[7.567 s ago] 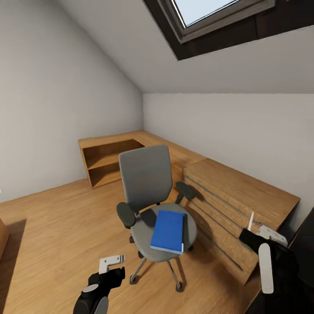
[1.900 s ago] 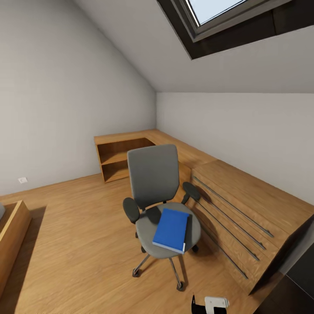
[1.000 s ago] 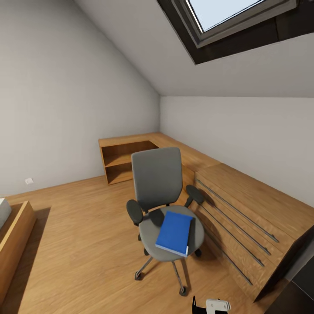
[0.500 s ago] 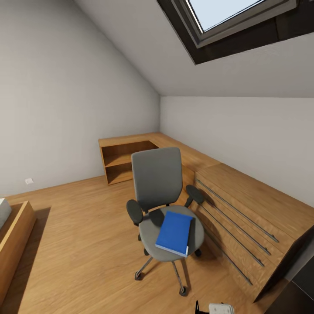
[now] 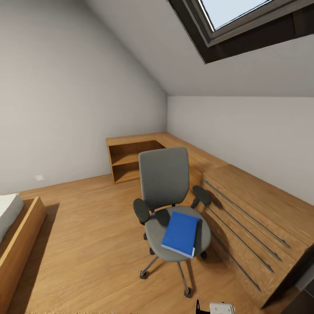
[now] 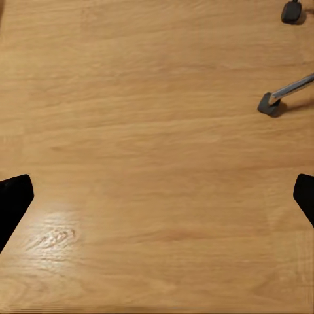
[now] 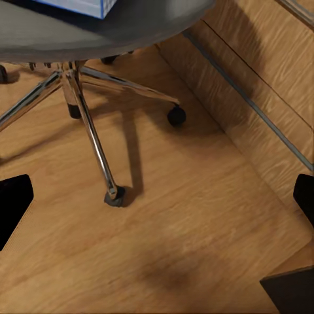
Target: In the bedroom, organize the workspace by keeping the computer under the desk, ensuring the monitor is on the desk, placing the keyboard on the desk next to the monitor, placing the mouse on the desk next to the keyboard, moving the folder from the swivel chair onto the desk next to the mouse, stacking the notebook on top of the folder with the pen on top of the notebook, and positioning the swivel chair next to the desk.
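The main risk from here is the swivel chair (image 5: 172, 209) itself: it stands on free casters, so a push on the seat or on the folder (image 5: 180, 233) from the side would likely roll or spin the chair away and spoil the pick. The folder is thin and lies flat, so a pincer coming straight down has little edge to catch; a careless scrape could slide it off the round seat onto the wooden floor (image 5: 87, 244). The low wood cabinet (image 5: 244, 205) stands just beside the chair on its right, which leaves an arm little room on that side. The folder is bright blue with white page edges, rectangular, lying near the front of the grey seat, slightly askew, with one corner close to the seat's rim; the right wrist view catches that corner (image 7: 82, 6) above the chrome legs. Both wrist views show dark fingertips at the far edges of the frame, so the left gripper (image 6: 157, 199) and right gripper (image 7: 157, 199) look spread wide and hold nothing
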### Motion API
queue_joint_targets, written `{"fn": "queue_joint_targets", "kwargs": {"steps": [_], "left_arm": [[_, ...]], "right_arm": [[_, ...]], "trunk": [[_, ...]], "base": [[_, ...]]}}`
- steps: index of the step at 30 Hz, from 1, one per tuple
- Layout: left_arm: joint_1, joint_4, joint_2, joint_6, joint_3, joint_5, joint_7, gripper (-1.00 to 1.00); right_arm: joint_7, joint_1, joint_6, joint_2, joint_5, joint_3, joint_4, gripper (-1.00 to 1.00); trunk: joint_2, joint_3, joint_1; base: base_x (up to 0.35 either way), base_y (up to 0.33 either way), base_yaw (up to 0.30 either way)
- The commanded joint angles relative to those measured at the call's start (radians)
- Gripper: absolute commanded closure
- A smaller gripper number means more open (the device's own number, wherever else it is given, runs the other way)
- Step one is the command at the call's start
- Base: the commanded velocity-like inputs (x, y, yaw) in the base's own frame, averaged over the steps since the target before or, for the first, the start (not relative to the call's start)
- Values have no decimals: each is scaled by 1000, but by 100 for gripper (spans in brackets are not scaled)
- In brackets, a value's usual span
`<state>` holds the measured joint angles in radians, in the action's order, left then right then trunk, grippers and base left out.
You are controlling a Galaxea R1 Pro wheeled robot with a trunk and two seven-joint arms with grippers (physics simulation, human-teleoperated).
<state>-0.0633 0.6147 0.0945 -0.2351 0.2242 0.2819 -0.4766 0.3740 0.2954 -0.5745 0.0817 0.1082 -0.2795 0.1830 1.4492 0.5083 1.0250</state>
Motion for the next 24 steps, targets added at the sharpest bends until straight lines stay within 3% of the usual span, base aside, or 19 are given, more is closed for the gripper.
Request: {"fn": "queue_joint_targets", "kwargs": {"steps": [1, 14, 19, 24], "left_arm": [[-1, -15, 0, -27, 7, 11, -6, -100], [-1, -26, 1, -30, 8, 10, -5, -100], [-1, -18, 0, -30, 35, 8, -7, -100], [-1, 86, 1, -4, 56, 7, -13, -100]], "right_arm": [[3, 1, -4, -1, 10, -9, 0, -100], [2, 1, -4, 2, 13, -10, -8, -100], [2, 1, -4, 3, 12, -11, -5, -100], [5, 2, 4, -2, 12, -8, 44, -100]], "trunk": [[1, 2, 0], [1, 3, 0], [1, 3, 0], [1, 3, 0]], "base": [[0, 0, 159], [0, 0, 25], [0, 0, 0], [0, 0, 0]]}}
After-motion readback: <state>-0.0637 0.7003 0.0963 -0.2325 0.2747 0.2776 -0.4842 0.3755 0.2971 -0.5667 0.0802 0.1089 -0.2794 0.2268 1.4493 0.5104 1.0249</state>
